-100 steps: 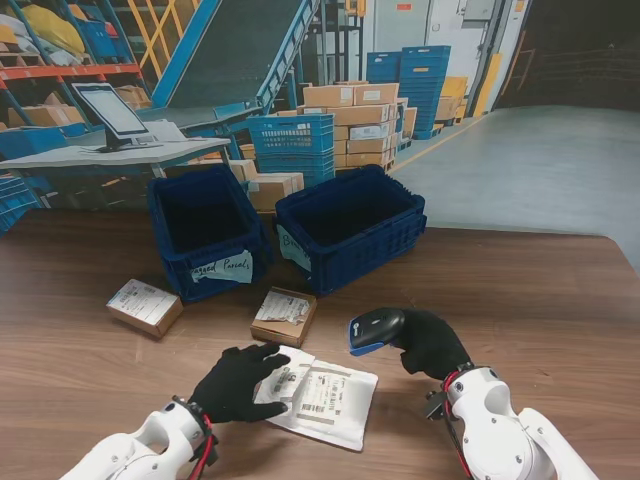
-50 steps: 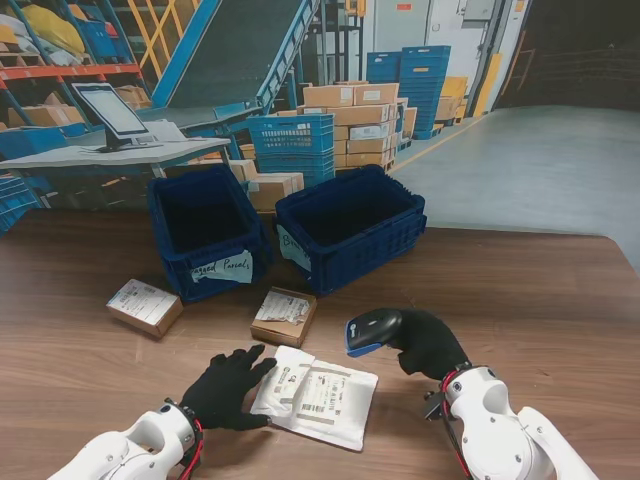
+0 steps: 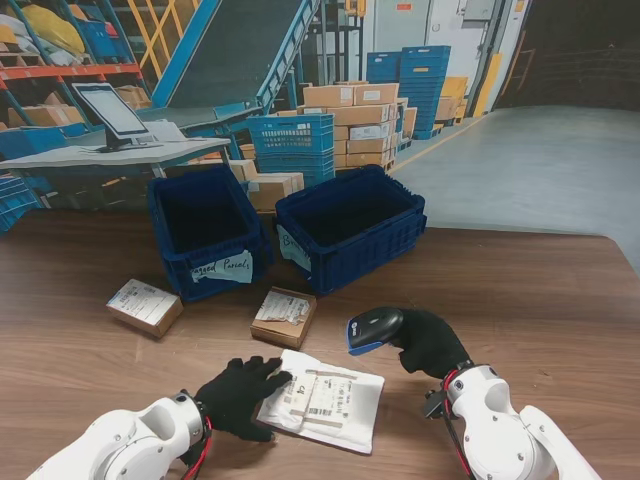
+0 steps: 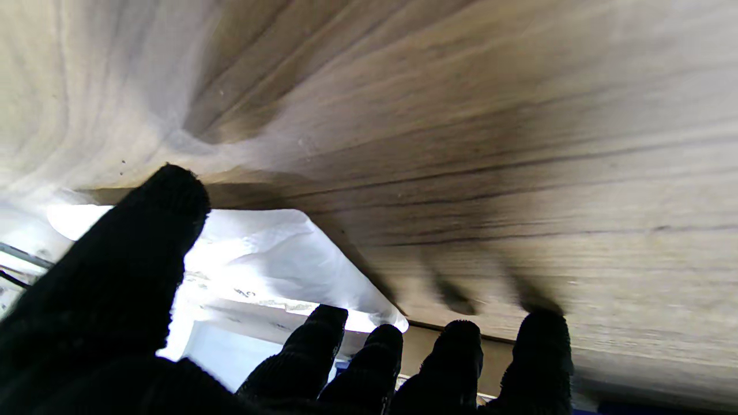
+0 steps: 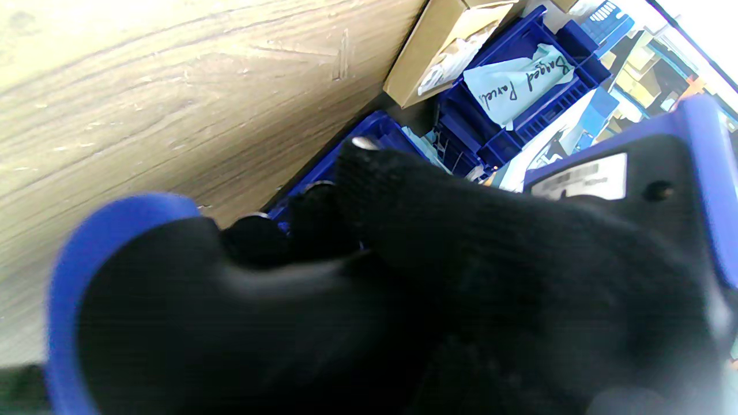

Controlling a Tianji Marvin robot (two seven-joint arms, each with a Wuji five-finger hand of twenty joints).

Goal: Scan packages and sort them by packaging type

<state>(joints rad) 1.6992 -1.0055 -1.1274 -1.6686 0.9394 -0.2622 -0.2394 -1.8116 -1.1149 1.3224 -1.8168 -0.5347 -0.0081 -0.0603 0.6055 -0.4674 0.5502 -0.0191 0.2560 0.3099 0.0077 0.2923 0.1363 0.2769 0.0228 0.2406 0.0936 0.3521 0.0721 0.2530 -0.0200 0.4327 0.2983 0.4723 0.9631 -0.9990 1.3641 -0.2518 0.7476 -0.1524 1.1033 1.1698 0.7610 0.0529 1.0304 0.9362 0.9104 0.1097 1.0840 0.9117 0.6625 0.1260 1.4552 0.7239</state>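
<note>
A white bagged parcel [image 3: 330,402] with printed labels lies flat on the table [image 3: 540,290] near me. My left hand [image 3: 240,396], in a black glove, rests on the parcel's left edge, fingers spread; that edge is bunched up. In the left wrist view the white parcel [image 4: 259,265] shows between the thumb and fingers of my left hand [image 4: 115,300]. My right hand [image 3: 432,341] is shut on a blue and black barcode scanner [image 3: 371,329], whose head points left over the parcel. In the right wrist view the scanner [image 5: 663,173] sits in my right hand [image 5: 461,276].
Two blue bins stand farther from me: the left bin [image 3: 205,235] bears a label reading "Bagged Parcels", the right bin [image 3: 350,228] sits beside it. A labelled cardboard box [image 3: 145,306] lies at the left and another box [image 3: 283,316] just beyond the parcel.
My left hand drew back off the parcel, then came in again at its left edge, which is now bunched up; the parcel has shifted slightly right. The right hand and scanner hardly moved.
</note>
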